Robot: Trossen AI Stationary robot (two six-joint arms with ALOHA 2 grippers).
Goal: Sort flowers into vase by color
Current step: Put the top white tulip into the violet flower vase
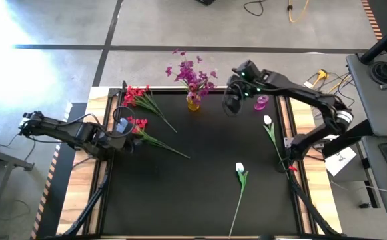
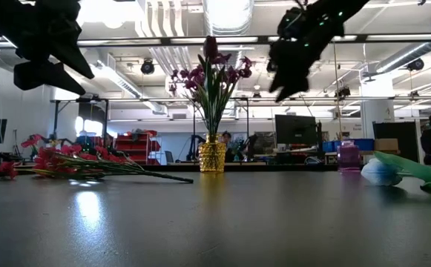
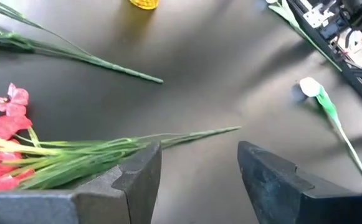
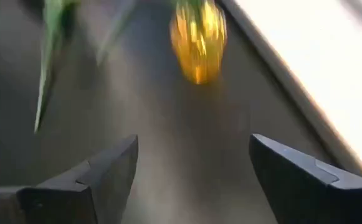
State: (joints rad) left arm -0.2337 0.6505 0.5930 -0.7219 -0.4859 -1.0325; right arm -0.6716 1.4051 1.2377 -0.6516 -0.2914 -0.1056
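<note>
A yellow vase (image 1: pixel 193 102) stands at the mat's far edge with purple flowers (image 1: pixel 190 72) in it. A small pink vase (image 1: pixel 262 102) stands to its right. Two red clusters lie on the mat at the left, one near the far left corner (image 1: pixel 137 95), one (image 1: pixel 138 126) beside my left gripper. Two white buds lie at the right (image 1: pixel 268 121) and near the middle (image 1: pixel 240 168). My left gripper (image 3: pixel 199 165) is open above the nearer red cluster's stems (image 3: pixel 93 149). My right gripper (image 4: pixel 193 165) is open in the air, right of the yellow vase (image 4: pixel 198 37).
The black mat (image 1: pixel 200 187) has bare room in the middle and near half. Wooden table borders (image 1: pixel 86 173) run on both sides. Cables and a bench (image 1: pixel 380 87) lie to the right of the table.
</note>
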